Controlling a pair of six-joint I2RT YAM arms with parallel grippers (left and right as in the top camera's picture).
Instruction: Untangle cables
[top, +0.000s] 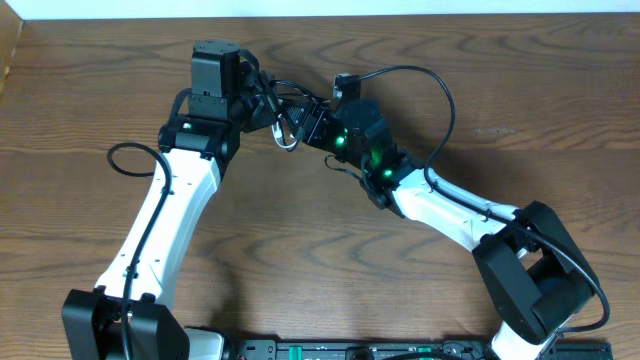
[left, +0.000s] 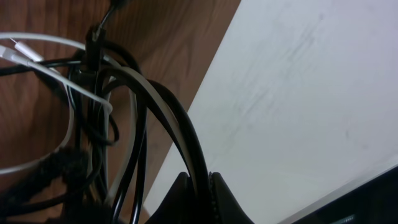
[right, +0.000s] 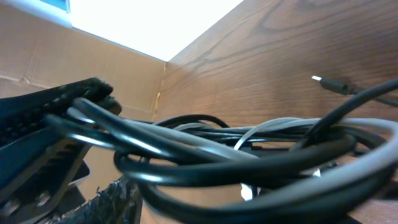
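I count two robot arms, the left arm (top: 165, 215) and the right arm (top: 440, 205). Each arm carries one gripper, so there are two: the left gripper (left: 208, 180) and the right gripper (right: 81, 143). There are two cables, one black cable (left: 186, 137) and one white cable (left: 155, 99), in one bundle between the grippers. Three plug ends show: two white plug ends (left: 13, 51) far from the left gripper, and one silver plug end (right: 326, 82) beyond the right gripper. There is one table (top: 300, 270).

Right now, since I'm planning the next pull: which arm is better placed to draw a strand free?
Probably the right. The left end effector is shut on the cables, anchoring them; the right end effector sits at the tangle, grip unclear.
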